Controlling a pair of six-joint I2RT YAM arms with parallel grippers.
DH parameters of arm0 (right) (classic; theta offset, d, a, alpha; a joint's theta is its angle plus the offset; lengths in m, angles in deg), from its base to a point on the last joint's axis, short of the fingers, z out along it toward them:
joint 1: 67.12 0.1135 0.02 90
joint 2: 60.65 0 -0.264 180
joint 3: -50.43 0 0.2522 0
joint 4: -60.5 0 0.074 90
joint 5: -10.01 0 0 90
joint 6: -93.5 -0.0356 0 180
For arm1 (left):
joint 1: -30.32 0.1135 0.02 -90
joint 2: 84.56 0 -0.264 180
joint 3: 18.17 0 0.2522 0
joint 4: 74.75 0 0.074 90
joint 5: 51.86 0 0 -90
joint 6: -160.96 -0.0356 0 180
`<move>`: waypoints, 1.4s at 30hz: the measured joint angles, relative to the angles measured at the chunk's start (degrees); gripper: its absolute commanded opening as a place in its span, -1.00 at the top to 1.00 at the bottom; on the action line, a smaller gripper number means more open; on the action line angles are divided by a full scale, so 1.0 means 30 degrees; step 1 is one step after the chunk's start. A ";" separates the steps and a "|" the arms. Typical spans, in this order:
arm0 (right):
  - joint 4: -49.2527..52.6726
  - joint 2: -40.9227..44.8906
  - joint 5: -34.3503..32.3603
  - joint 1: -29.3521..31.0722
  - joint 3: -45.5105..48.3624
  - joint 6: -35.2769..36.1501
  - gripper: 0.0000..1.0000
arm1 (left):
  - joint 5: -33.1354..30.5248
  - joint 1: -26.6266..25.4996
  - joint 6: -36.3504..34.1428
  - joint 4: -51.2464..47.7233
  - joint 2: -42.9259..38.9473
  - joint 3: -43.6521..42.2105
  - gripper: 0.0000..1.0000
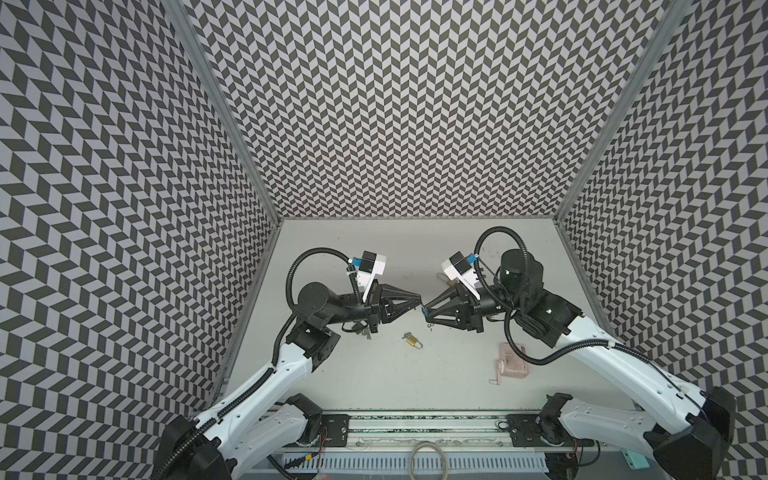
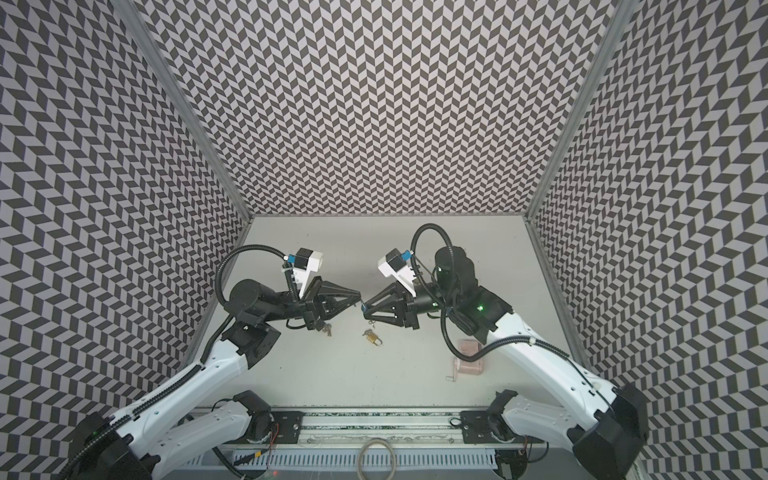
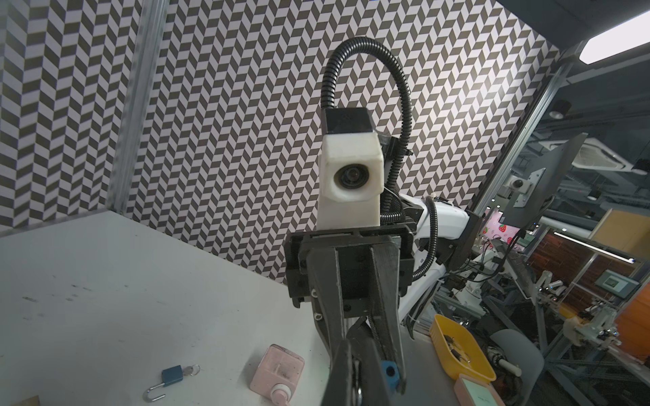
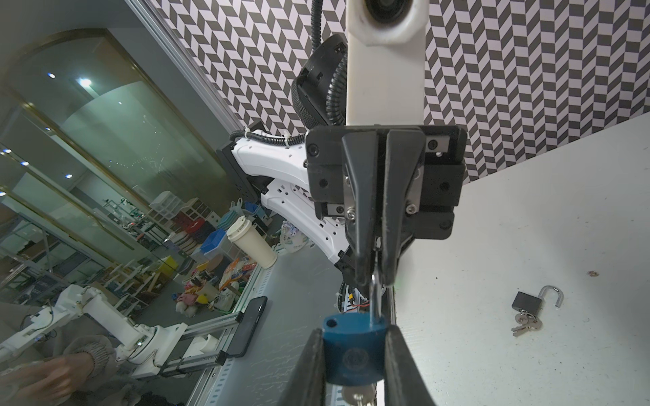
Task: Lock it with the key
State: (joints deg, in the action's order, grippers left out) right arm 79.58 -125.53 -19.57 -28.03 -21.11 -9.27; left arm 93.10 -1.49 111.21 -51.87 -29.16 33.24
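My right gripper is shut on the body of a blue padlock, held above the table's middle. A silver key sticks out of the padlock's underside. The steel shackle rises from one side of the body; the other shackle hole is empty. My left gripper meets the right one tip to tip and is shut on the shackle's end.
On the grey table lie a brass padlock, a black padlock with an open shackle and keys, another blue padlock with its shackle open, and a pink bottle. A yellow tray sits off the table.
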 measured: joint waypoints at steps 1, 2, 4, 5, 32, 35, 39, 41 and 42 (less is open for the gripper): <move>0.0000 0.0000 0.0000 -0.0007 0.0000 0.0036 0.84 | -0.0044 0.0000 0.0000 -0.0029 0.0000 0.0000 1.00; 0.0007 0.0007 -0.0044 -0.0007 0.0000 0.0066 0.67 | -0.0087 0.0000 0.0029 -0.0029 0.0000 0.0000 1.00; -0.0022 0.0029 -0.0255 -0.0007 -0.0007 0.0146 0.12 | -0.0277 0.0000 0.0102 -0.0022 -0.0022 0.0000 1.00; -0.0051 0.0080 -0.0452 -0.0007 -0.0007 0.0124 -0.11 | -0.0444 -0.0015 0.0168 -0.0022 -0.0044 0.0000 1.00; -1.2750 0.2353 -0.9296 0.1639 0.2885 -0.5311 -0.41 | -0.4444 -0.0532 0.4116 0.4714 0.0838 0.2142 1.00; -1.2735 0.2331 -0.9806 0.2157 0.2922 -0.5034 -0.32 | -0.4561 -0.0532 0.4124 0.4714 0.0838 0.2142 1.00; -1.3092 0.2419 -1.1438 0.3213 0.3271 -0.4175 -0.26 | -0.4954 -0.0750 0.4342 0.4772 0.0867 0.2142 1.00; -1.3114 0.2426 -1.2488 0.3774 0.3417 -0.3657 -0.26 | -0.5136 -0.0896 0.4473 0.4787 0.0896 0.2142 1.00; -1.3187 0.2426 -1.3070 0.4022 0.3483 -0.3461 -0.26 | -0.5209 -0.0962 0.4495 0.4787 0.0911 0.2142 1.00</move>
State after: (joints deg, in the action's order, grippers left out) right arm 40.02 -118.25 -58.78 -15.96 -10.66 -19.66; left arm 77.47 -4.38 124.69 -37.51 -26.43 39.66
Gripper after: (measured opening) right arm 0.632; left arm 0.048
